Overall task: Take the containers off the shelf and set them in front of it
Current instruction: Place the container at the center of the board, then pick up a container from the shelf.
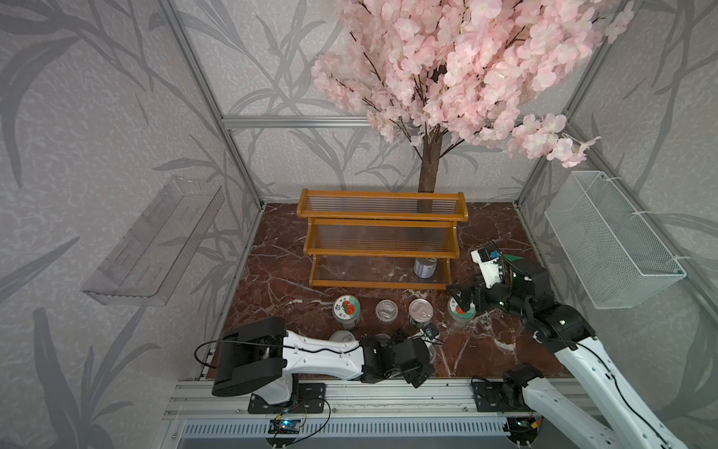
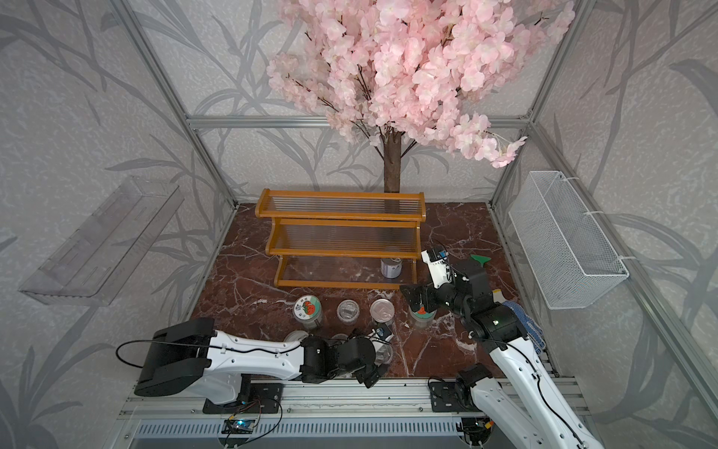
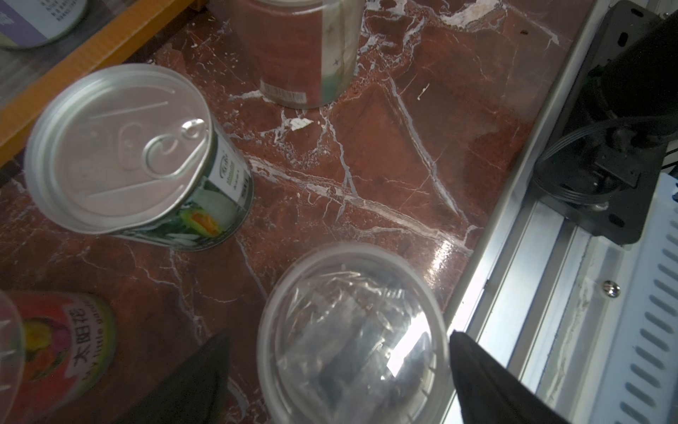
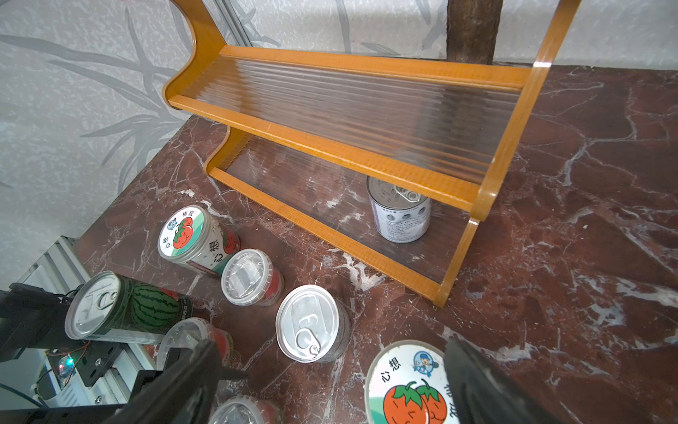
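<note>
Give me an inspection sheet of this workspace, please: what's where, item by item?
Surface: glossy red-brown marble tabletop with white veins.
Job's things: the shelf holds one last tin on its lowest tier. Seven others sit in front, among them a tomato-lid jar, a lidded cup and a pull-tab tin.
Clutter: a small white scrap on the marble.
Tools: left tool open, straddling a clear cup. Right tool open, above a second tomato-lid jar.
Cables: a black cable loops beside the left arm's base.
Surroundings: blossom tree, wall tray, wire basket.
</note>
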